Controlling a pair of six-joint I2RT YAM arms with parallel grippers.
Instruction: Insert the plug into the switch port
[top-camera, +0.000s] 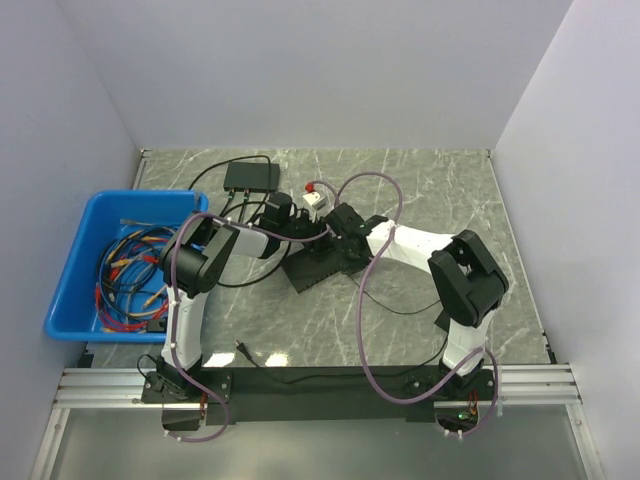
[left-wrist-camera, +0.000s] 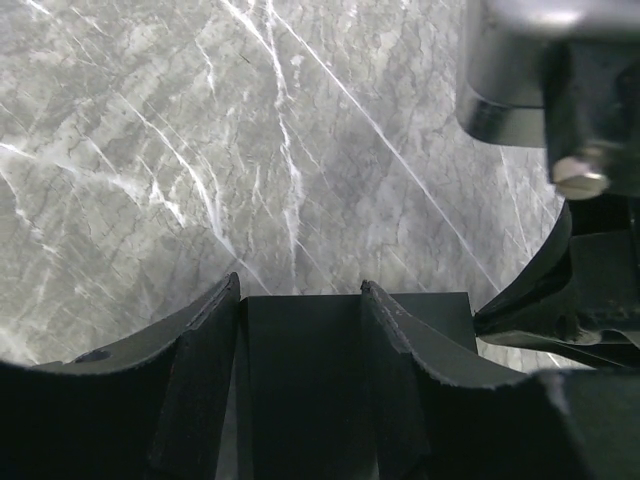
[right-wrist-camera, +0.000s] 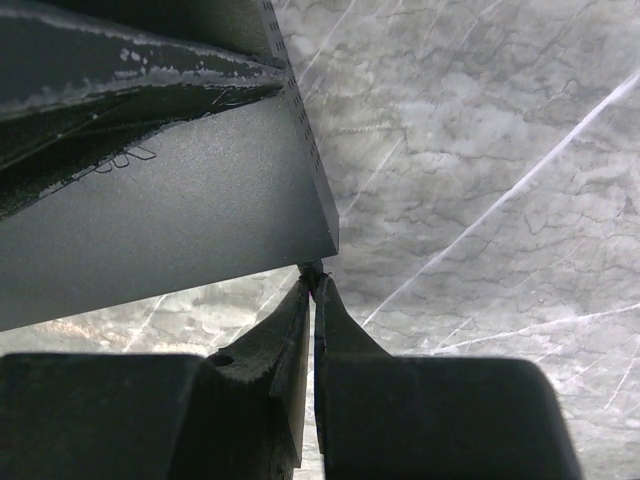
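Right gripper (right-wrist-camera: 312, 292) pinched tight, tips together on a tiny dark nub, the plug (right-wrist-camera: 311, 268), which touches the bottom corner of the black box (right-wrist-camera: 180, 220). Switch port can't be made out. Left gripper (left-wrist-camera: 300, 288) is parted, straddling the box's edge; whether it clamps, can't tell. Bare marble table (right-wrist-camera: 480, 180) lies beyond that corner, blue bin (top-camera: 75, 262) well off left

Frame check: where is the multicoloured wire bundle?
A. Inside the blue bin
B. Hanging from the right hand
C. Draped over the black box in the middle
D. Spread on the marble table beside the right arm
A: the top view shows the wire bundle lying coiled inside the blue bin at the table's left side.
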